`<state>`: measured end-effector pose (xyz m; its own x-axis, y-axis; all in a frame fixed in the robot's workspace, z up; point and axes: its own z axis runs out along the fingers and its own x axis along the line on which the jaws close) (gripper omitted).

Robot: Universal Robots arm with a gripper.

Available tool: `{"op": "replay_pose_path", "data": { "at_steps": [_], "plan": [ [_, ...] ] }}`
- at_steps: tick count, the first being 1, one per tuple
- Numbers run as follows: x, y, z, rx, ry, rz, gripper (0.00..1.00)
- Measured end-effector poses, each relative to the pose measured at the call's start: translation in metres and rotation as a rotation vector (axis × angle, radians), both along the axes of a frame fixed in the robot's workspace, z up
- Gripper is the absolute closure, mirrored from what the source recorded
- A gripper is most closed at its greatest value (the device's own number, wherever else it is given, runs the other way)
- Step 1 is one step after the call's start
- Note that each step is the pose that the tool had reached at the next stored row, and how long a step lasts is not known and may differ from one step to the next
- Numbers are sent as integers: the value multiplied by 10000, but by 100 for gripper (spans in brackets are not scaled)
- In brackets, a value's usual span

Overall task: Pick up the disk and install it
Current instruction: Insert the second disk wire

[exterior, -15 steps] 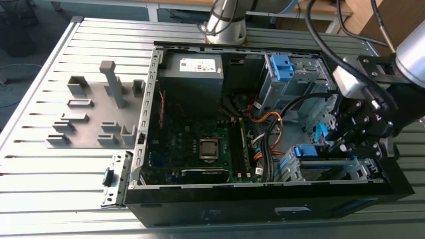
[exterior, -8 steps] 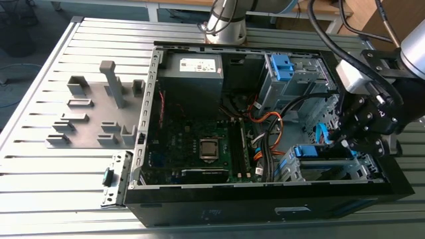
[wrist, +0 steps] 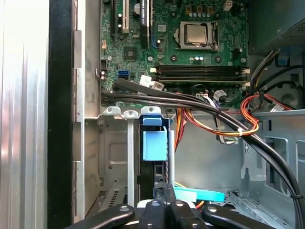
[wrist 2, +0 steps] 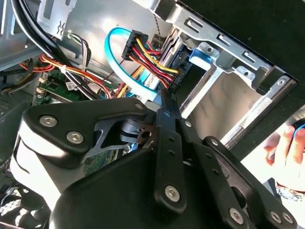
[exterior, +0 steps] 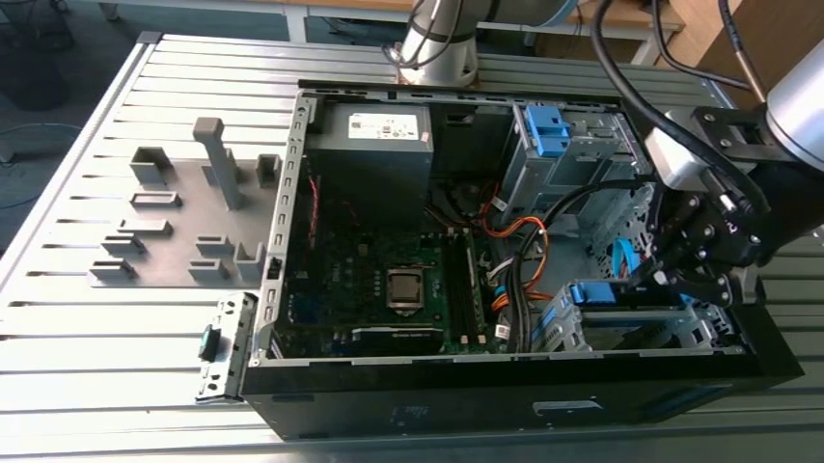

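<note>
**Step in hand: installation, seating stage.**

1. My claw [wrist: 166, 204] has its fingers drawn together, with nothing gripped between them. In the first wrist view the tips sit at the exposed edge of the disk [wrist: 155, 145]. I cannot tell whether they press on it or stop just short.
2. The disk stands on edge in a slot of the drive cage [wrist: 112, 143], at the front lower corner of the computer case [exterior: 515, 400]. Its blue bracket faces me. I judge the pick-up complete and the disk largely inserted, but the pictures do not confirm that it has latched.
3. A light-blue data cable [wrist: 198, 195] lies just beside the slot. Further in, a black cable bundle [wrist: 190, 102] and orange-red power wires [wrist: 248, 114] cross above the cage.
4. Beyond them lies the motherboard [wrist: 190, 52]. The case rests on the slatted counter [exterior: 77, 338].

**Requirement for further motion:** travel must run straight along the slot axis. Force goes on the bracket only, and the claw links must stay clear of the data cable and wire bundles.
</note>
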<state>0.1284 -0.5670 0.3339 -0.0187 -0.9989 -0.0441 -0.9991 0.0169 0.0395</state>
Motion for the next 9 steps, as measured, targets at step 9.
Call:
{"op": "replay_pose_path", "data": {
  "at_steps": [9],
  "plan": [
    [19, -22, 6, 33, 16, 0, 89]
  ]
}}
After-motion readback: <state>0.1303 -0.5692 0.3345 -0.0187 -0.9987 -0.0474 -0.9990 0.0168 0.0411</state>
